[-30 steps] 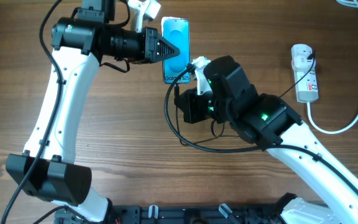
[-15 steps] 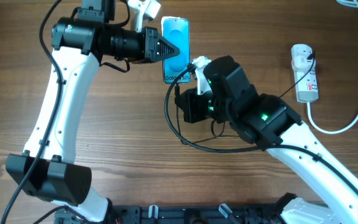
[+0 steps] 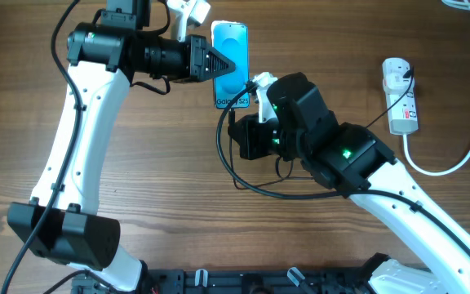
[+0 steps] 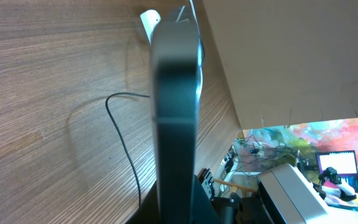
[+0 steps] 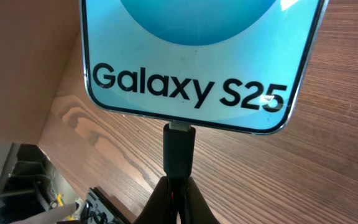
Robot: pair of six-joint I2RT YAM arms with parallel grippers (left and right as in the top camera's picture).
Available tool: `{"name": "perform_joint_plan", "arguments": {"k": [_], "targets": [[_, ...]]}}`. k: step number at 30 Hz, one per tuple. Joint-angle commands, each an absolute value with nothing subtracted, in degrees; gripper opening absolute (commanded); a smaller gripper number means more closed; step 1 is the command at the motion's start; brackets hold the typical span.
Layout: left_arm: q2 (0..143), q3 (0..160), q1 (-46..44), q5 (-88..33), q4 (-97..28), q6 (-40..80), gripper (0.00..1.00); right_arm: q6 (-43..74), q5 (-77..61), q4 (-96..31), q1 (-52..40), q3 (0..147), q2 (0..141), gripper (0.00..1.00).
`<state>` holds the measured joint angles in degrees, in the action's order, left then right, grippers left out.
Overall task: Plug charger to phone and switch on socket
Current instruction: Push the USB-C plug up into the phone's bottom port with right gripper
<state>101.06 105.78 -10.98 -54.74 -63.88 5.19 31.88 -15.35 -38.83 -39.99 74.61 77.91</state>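
The phone [image 3: 230,49], with a lit cyan screen reading "Galaxy S25" [image 5: 191,62], is held off the table near the back centre. My left gripper [image 3: 215,63] is shut on its left edge; the left wrist view shows the phone edge-on [image 4: 176,124]. My right gripper [image 5: 179,186] is shut on the charger's black connector [image 5: 178,149], whose tip sits in the phone's bottom edge. The thin black cable [image 3: 243,181] loops under my right arm. The white socket [image 3: 401,96] lies at the right with a black plug in it.
The socket's thick white cord [image 3: 455,159] curves away along the right edge of the wooden table [image 3: 178,204]. My right arm's body covers the table's centre. A white part [image 3: 192,10] sits at the back, next to the left wrist.
My right gripper is still at the phone with the connector. The left arm and phone have not moved.
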Motion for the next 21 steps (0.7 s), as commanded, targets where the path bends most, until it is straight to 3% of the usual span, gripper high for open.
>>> {"name": "perform_joint_plan", "arguments": {"k": [1, 16, 21], "targets": [[101.2, 106.0, -11.4, -55.9, -64.9, 4.3, 0.04, 31.4, -12.8, -36.4, -39.6, 75.5, 78.1, 0.04], [101.2, 106.0, -11.5, -55.9, -66.7, 3.4, 0.04, 29.6, -12.9, -33.9, -38.2, 75.5, 78.1, 0.05], [101.2, 106.0, -11.5, -55.8, -66.7, 3.4, 0.04, 29.6, -13.0, -36.2, -38.2, 75.5, 78.1, 0.18]]}}
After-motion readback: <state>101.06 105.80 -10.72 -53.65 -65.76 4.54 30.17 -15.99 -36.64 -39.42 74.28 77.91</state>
